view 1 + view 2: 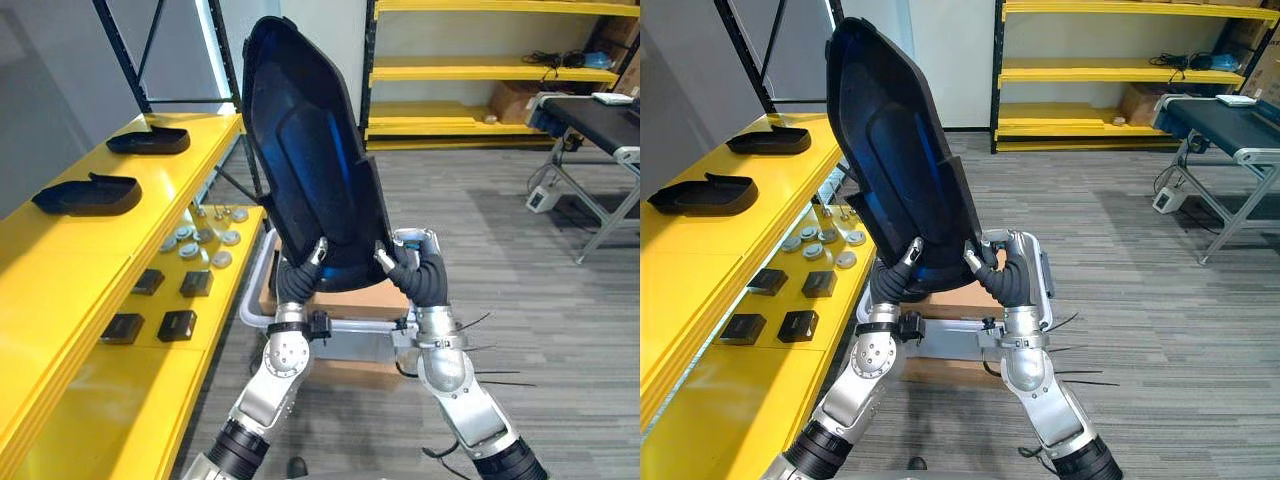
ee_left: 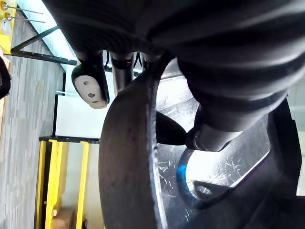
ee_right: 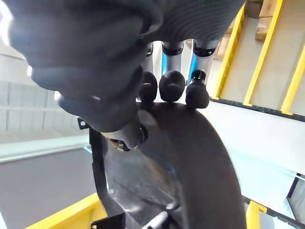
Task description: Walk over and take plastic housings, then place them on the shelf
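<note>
A large black plastic housing [image 1: 310, 150] stands almost upright in front of me, its hollow glossy inside facing me. My left hand [image 1: 296, 275] grips its lower left rim, thumb over the edge. My right hand [image 1: 415, 268] grips the lower right rim the same way. In the right wrist view the dark fingertips [image 3: 171, 86] curl over the housing's rim [image 3: 200, 157]. The left wrist view has that hand's thumb pressed inside the housing [image 2: 128, 157]. Two smaller black housings [image 1: 88, 195] [image 1: 150, 141] lie on the top of the yellow shelf [image 1: 60, 270] to my left.
The shelf's lower level holds several round metal discs [image 1: 205, 238] and small black blocks [image 1: 160, 305]. A cardboard box in a grey plastic bin stands straight below the hands. More yellow racking [image 1: 470, 70] lines the back wall, and a conveyor table [image 1: 600, 125] stands at the right.
</note>
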You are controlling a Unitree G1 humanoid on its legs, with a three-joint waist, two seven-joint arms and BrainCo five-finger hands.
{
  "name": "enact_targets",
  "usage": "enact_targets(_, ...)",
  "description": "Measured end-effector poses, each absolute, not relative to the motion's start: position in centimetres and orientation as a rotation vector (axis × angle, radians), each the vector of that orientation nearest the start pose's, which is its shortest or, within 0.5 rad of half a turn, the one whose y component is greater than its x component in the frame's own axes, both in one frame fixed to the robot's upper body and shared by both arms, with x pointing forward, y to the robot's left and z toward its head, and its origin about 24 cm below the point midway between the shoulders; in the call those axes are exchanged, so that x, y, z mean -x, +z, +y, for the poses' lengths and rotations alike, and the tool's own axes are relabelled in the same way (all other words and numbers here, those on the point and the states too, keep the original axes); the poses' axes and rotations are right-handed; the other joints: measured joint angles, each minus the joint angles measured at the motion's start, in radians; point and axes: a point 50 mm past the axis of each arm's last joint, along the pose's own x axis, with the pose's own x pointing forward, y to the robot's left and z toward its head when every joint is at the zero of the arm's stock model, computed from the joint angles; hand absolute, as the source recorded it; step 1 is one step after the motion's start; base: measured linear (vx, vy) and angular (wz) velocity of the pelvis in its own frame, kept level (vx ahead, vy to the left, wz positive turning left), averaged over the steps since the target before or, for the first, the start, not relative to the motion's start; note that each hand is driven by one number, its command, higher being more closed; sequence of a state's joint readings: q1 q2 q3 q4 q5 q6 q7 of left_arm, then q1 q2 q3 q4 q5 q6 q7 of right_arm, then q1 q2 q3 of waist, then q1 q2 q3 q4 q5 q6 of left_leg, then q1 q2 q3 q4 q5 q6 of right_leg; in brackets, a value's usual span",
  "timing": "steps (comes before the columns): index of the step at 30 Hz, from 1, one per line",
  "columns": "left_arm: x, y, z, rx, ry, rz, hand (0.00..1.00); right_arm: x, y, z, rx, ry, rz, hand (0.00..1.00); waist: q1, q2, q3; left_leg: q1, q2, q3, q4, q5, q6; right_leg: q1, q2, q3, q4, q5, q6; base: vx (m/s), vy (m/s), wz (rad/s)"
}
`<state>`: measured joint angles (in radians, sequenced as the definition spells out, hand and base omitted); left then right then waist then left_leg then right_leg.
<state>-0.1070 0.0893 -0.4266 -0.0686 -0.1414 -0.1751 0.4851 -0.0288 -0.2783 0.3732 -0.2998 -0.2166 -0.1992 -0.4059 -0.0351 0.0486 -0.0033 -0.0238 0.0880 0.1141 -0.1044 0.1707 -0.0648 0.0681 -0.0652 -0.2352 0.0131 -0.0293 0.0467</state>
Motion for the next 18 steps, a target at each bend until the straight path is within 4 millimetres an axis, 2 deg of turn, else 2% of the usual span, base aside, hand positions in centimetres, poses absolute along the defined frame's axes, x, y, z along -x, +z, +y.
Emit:
enact_targets(3, -25.1, 8.8, 7.9, 0.129, 0.010, -0.260, 1.00, -23.1, 12.8, -12.3, 0.294, 0.064, -0.580, 0.00, 0.001, 0.000, 0.000, 0.000, 0.000, 0.001, 0.000, 0.000, 0.000, 0.000, -0.001, 0.001, 0.000, 0.001, 0.001, 0.00, 0.000, 0.00)
enact_targets(5, -25.1, 8.7, 7.9, 0.114, 0.001, -0.262, 1.00, -23.1, 13.8, -13.5, 0.276, 0.053, -0.605, 0.00, 0.001, 0.000, 0.000, 0.000, 0.000, 0.002, 0.000, 0.000, 0.001, -0.001, 0.000, 0.003, -0.001, 0.001, 0.002, 0.01, -0.002, -0.02)
enact_targets(10, -24.4, 7.5, 9.0, 0.083, 0.024, -0.226, 1.00, -22.6, 17.7, -18.1, 0.152, -0.119, -0.757, 0.00, -0.004, 0.000, 0.000, 0.001, 0.000, 0.010, 0.000, -0.003, 0.005, -0.002, 0.001, 0.012, -0.006, 0.001, 0.002, 0.02, -0.006, -0.05)
enact_targets(18, -23.5, 6.0, 10.9, 0.056, 0.114, -0.169, 1.00, -21.5, 19.1, -22.7, -0.058, -0.326, -0.848, 0.00, -0.007, 0.000, 0.000, 0.002, -0.001, 0.015, 0.000, -0.005, 0.007, -0.004, 0.003, 0.018, -0.018, 0.002, 0.003, 0.02, -0.008, -0.03)
